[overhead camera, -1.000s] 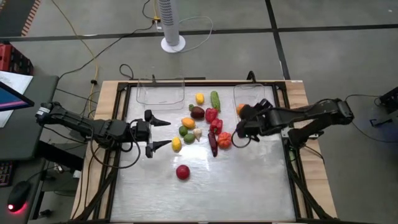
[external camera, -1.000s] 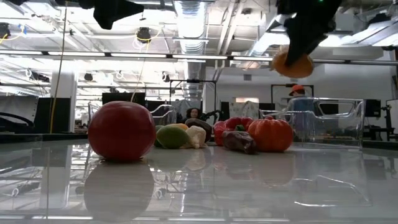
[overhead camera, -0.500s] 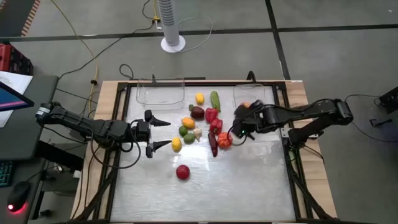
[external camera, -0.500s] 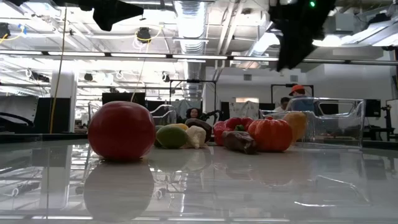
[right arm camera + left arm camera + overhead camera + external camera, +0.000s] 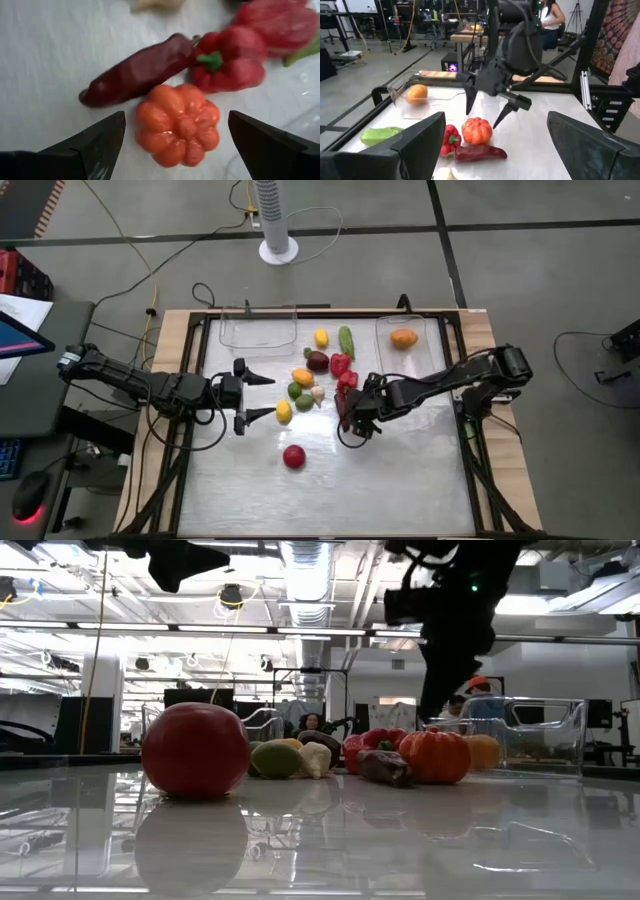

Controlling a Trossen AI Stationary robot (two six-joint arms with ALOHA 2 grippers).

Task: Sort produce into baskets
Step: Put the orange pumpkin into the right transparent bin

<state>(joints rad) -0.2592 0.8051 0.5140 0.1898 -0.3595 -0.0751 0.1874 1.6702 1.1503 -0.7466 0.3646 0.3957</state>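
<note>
Toy produce lies in a cluster mid-table: an orange pumpkin, a dark red chili, red peppers, a cucumber, a lemon and others. A red apple lies apart nearer the front. An orange fruit lies in the right clear bin. The left clear bin holds no produce. My right gripper is open just above the pumpkin, a finger on either side, touching nothing. My left gripper is open and empty, left of the cluster, beside a yellow piece.
Both bins stand at the table's far edge. A dark frame runs along the table's sides. The near half of the table holds only the red apple. A fan stand is on the floor beyond the table.
My right gripper has let go of the orange fruit, which has dropped into the right bin and lies there. The gripper has then gone toward the table's left and near edge and come down over the orange pumpkin, fingers open.
</note>
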